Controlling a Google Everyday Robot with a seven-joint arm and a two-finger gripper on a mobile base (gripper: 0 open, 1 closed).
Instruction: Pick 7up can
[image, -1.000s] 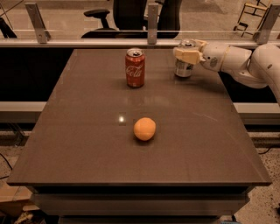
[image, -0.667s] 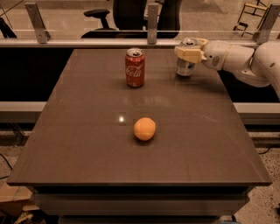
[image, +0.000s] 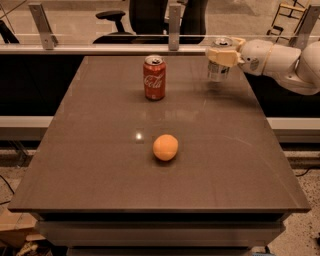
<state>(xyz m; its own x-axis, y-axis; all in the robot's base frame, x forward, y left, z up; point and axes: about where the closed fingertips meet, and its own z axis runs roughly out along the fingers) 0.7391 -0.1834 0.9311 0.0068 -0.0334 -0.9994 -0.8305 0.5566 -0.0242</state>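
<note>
Table (image: 100, 165): dark brown, matte with a faint sheen, square, with a stacked edge at the front.

Room: behind the far edge runs a metal rail (image: 100, 49) with upright posts. Beyond it, to the left of the pincer, stands a black office chair (image: 150, 15).

Red Coca-Cola can (image: 154, 77): upright, well left of the pincer.

Orange (image: 165, 147): left of the pincer and nearer the front, well apart from it.

7up can (image: 217, 74): upright at the far right, its upper half clamped in the pincer (image: 222, 56). Its base seems just clear of the table.

Arm (image: 285, 62): white, reaching in from the right.

Since a second ago, the pincer and 7up can have moved up and to the right. The Coca-Cola can and orange are unmoved.
</note>
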